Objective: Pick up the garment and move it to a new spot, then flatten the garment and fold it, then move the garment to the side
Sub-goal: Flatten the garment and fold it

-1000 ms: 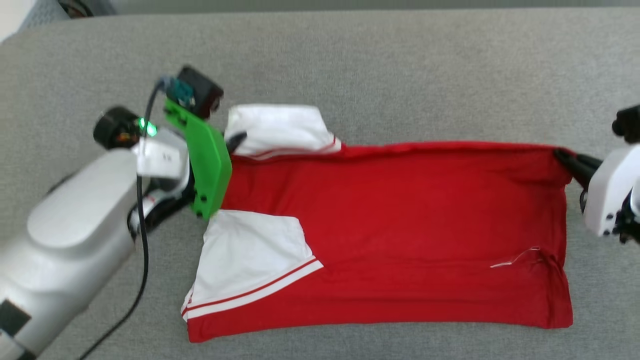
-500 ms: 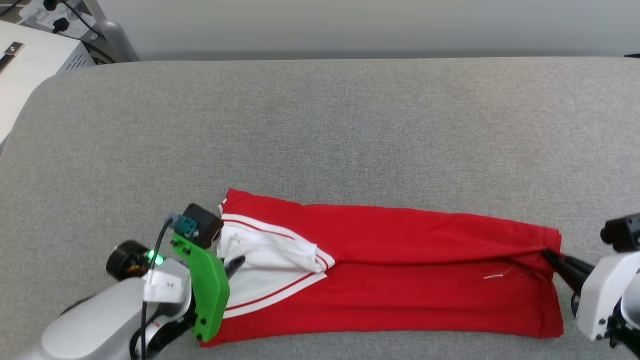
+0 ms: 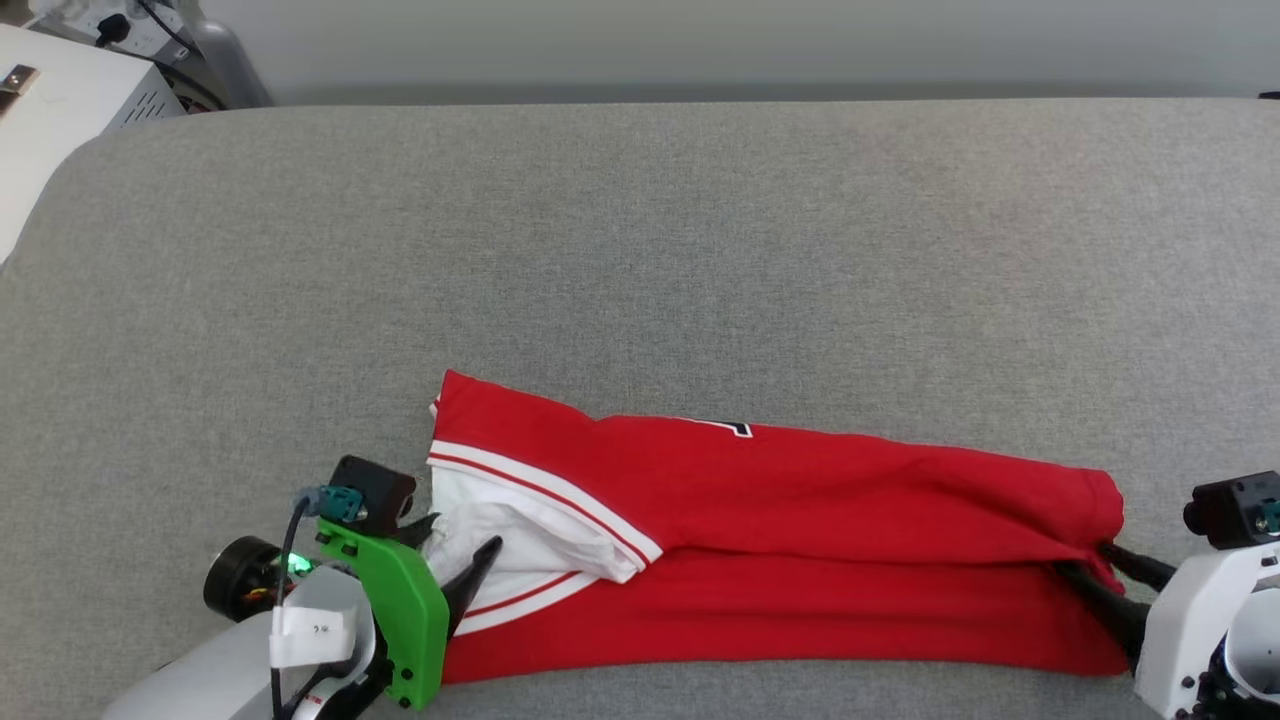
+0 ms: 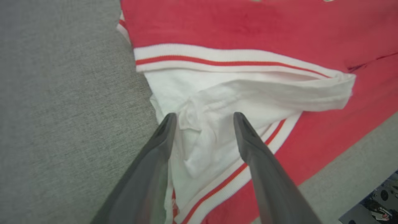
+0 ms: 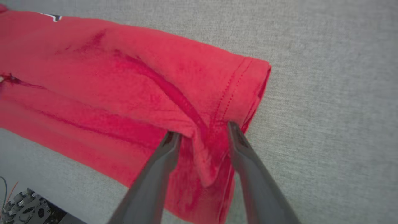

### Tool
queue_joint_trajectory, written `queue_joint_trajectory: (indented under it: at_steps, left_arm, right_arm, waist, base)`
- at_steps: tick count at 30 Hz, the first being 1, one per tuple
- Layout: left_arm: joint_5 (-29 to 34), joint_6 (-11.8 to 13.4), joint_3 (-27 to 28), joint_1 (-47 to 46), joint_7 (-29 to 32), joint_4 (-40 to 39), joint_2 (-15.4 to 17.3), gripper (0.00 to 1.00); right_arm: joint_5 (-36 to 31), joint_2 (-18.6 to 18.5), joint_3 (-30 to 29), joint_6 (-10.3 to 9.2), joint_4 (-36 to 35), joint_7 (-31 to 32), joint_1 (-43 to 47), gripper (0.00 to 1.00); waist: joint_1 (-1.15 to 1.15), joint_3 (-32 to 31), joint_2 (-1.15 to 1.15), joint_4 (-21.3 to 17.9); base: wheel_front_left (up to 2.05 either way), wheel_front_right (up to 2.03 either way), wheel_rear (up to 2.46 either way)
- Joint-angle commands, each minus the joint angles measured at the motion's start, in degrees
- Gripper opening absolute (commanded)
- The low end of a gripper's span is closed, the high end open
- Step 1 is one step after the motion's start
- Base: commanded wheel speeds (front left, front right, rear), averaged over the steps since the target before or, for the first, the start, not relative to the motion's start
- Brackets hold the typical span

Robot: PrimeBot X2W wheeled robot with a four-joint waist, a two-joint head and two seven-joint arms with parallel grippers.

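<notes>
Item: one garment (image 3: 800, 520), a red jersey T-shirt lying on the grey fabric-covered bench (image 3: 640, 250), near its front edge and right of centre in the head view. Condition: folded lengthwise into a long narrow band, the upper layer doubled over the lower and its far edge slanting down toward the right. A scrap of black-and-white lettering (image 3: 735, 427) peeks out at the far fold. White sleeve (image 3: 530, 530), trimmed with red stripes, lies rumpled at the left end, partly tucked under the red layer. Stitched hem (image 5: 239, 90) is at the right end, where the cloth puckers into a ridge. Left end effector (image 3: 463, 535): at the sleeve end, its two dark fingers spread wide on either side of crumpled white cloth in the left wrist view (image 4: 204, 115), nothing pinched between them. A green bracket (image 3: 395, 610) and a black camera block (image 3: 370, 490) sit on that wrist. Right end effector (image 3: 1090, 565): at the hem corner, fingers parted in the right wrist view (image 5: 202, 129), with a loose fold of red hem standing in the gap; I cannot tell whether the cloth touches the fingers. Also noted: a white cabinet (image 3: 60, 110) beyond the far left corner of the bench, with cables behind it.
</notes>
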Motion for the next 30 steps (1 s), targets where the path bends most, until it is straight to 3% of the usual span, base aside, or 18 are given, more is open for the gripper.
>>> queue_joint_trajectory:
  at_steps: [1,10,17,23,30]
  left_arm:
    - [0.7,1.4,1.0,1.5,-2.2,-0.3,0.4,1.00]
    - [2.3,10.3,7.0,4.8,-14.8,-4.4,1.3,1.00]
    - [6.4,16.5,12.8,6.7,-19.9,-4.2,-1.4,1.00]
    - [14.2,18.8,22.7,10.6,-20.1,-6.3,-6.0,1.00]
    - [24.2,16.8,33.9,16.1,-20.1,-7.4,-13.3,1.00]
  right_arm:
    - [0.0,-0.5,-0.9,-0.02,-1.0,-0.2,0.3,1.00]
    - [2.8,-3.2,-7.4,-0.02,-8.4,2.8,1.2,1.00]
    - [7.8,-2.8,-12.8,-0.02,-6.8,9.9,2.2,1.00]
    - [9.9,-1.4,-14.2,-0.02,-2.2,15.0,2.5,1.00]
    - [10.0,2.0,-13.4,-0.02,2.8,17.2,1.0,1.00]
  waist:
    - [0.00,-1.2,0.00,-0.3]
    - [0.00,-3.2,0.00,0.3]
    - [0.00,-2.7,0.00,1.7]
    - [0.00,-1.3,0.00,3.4]
    - [0.00,0.6,0.00,5.0]
  base:
    - [0.00,0.00,0.00]
    - [0.00,0.00,0.00]
    - [0.00,0.00,0.00]
    - [0.00,0.00,0.00]
    - [0.00,0.00,0.00]
